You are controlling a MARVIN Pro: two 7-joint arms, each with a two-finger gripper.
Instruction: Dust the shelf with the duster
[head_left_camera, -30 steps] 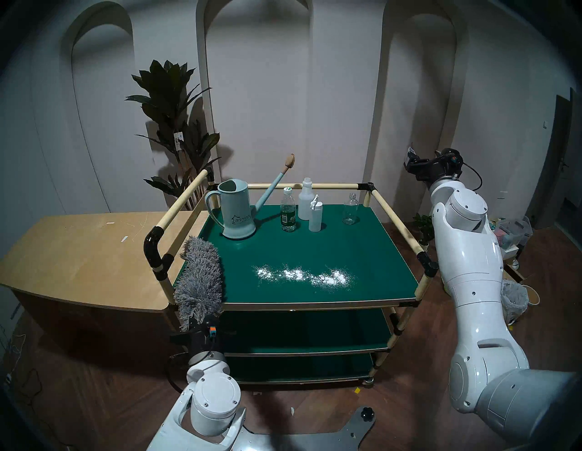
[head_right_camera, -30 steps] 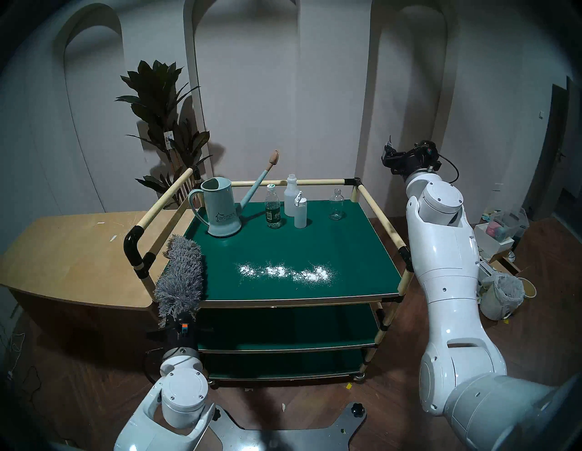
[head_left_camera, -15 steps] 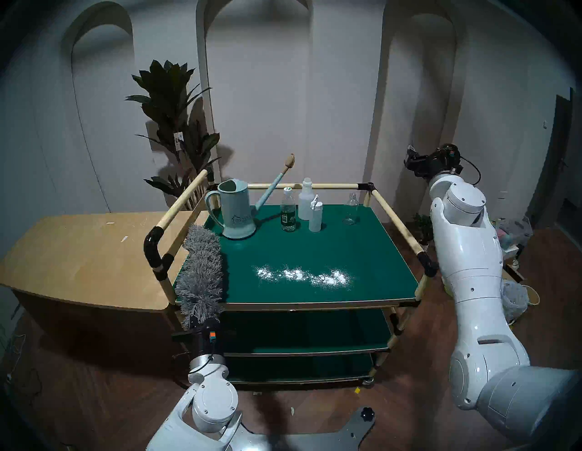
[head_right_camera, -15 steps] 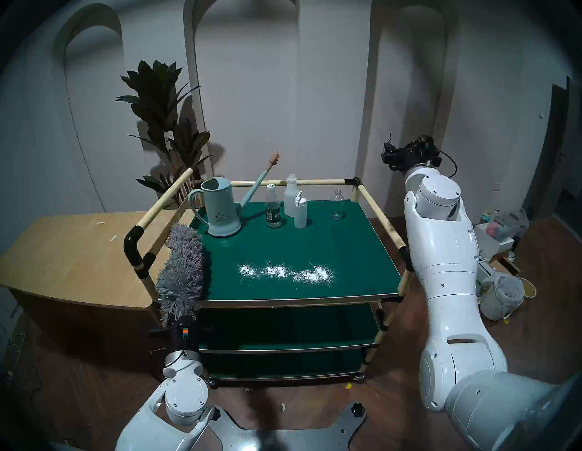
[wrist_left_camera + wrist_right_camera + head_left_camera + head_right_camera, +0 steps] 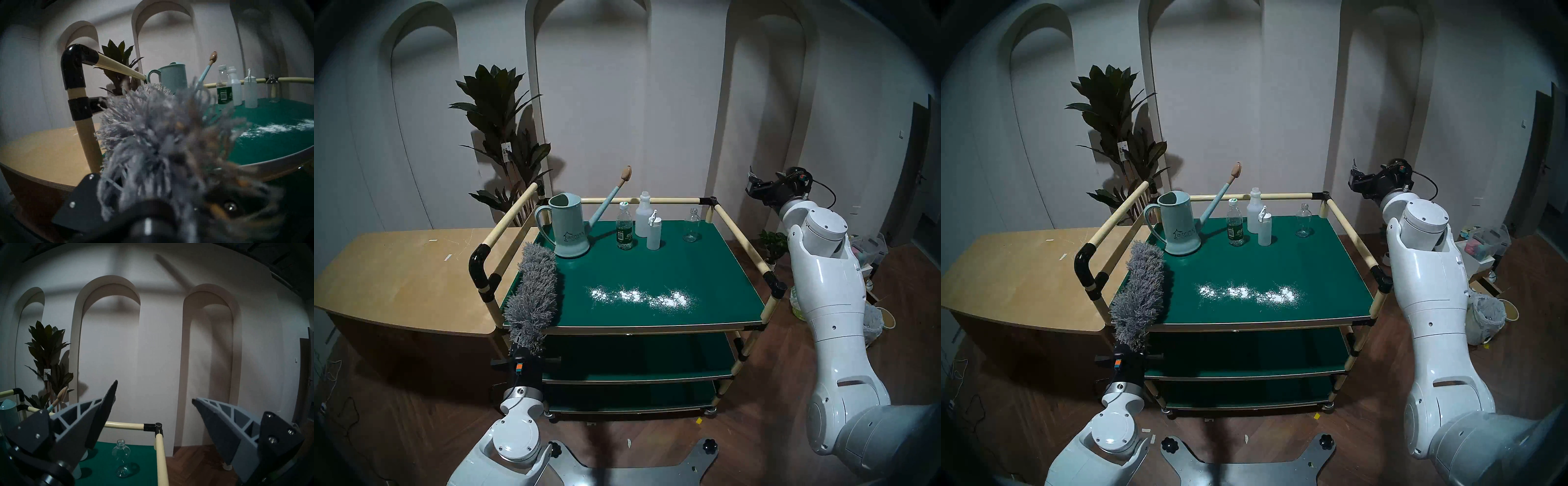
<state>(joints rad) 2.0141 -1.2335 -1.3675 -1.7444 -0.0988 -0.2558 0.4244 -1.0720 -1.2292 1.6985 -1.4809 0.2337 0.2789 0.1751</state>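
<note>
Head stereo left shows the left pincer (image 5: 524, 353) clamped on the handle end of the duster (image 5: 534, 292), whose grey pile lies along the left edge of the shelf (image 5: 653, 271), well apart from the white powder (image 5: 639, 297). The duster looks light, soft and floppy, so the rigid handle seems the only sound hold. The right pincer (image 5: 153, 395) hangs wide and empty beyond the cart's far right corner.

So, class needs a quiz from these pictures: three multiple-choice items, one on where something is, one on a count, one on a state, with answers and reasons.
1. Where does the white powder lie?
A. Top shelf
B. Wooden table
C. Floor

2. How many bottles stand on the shelf?
A. Two
B. Four
C. Six

3. How are the right gripper's fingers?
A. Clamped on a bottle
B. Apart, empty
C. Holding the duster

Answers:
1 A: the white powder streaks the green shelf.
2 B: four bottles stand beside the watering can.
3 B: the right gripper holds nothing; the left gripper grips the duster.
</note>
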